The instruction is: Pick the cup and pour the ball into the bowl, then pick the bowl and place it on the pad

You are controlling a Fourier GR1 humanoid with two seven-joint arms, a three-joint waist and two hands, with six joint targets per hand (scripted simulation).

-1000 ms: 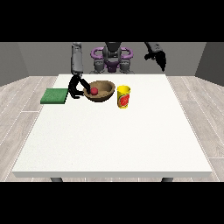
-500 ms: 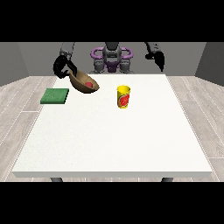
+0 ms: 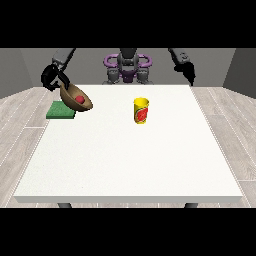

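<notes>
One brown round bowl [image 3: 76, 98] is gripped at its rim by my hand at the view's left [image 3: 54, 79], fingers curled on it. The bowl is tilted, raised over the flat green square pad [image 3: 60, 110], with the small red ball [image 3: 80, 99] inside. The yellow cup [image 3: 141, 110] stands upright at 3 o'clock from the bowl, well apart. My hand at the view's right [image 3: 188, 71] hangs above the white table [image 3: 130, 160]; I cannot tell its finger state.

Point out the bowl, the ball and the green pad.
bowl [image 3: 86, 105]: front view, outer wall near the lower rim.
ball [image 3: 80, 99]: front view, centre of the red ball inside the bowl.
green pad [image 3: 57, 112]: front view, bare top surface.
</notes>
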